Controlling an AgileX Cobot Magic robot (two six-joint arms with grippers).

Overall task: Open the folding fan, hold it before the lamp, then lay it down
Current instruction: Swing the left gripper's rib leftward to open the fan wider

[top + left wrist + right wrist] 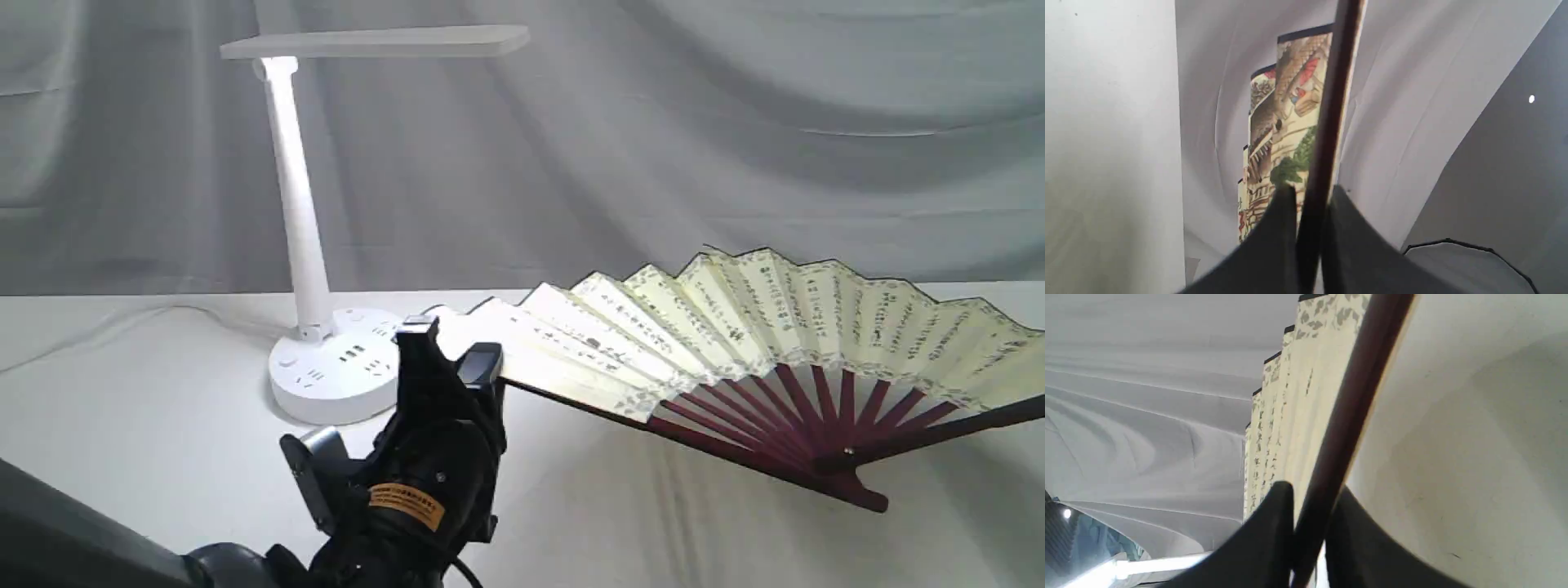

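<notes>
The folding fan is spread wide open and held low over the white table, to the right of the lamp, calligraphy side facing the exterior view. My left gripper is shut on the fan's left guard, close in front of the lamp's round base. In the left wrist view the maroon guard runs between the black fingers of the left gripper, with a painted leaf behind. The right gripper is shut on the other guard and lies off the exterior view's right edge.
A grey draped cloth hangs behind the white-covered table. The lamp's thin cable trails off left across the tabletop. The left arm's dark body fills the lower middle. The fan's pivot end sits low near the tabletop.
</notes>
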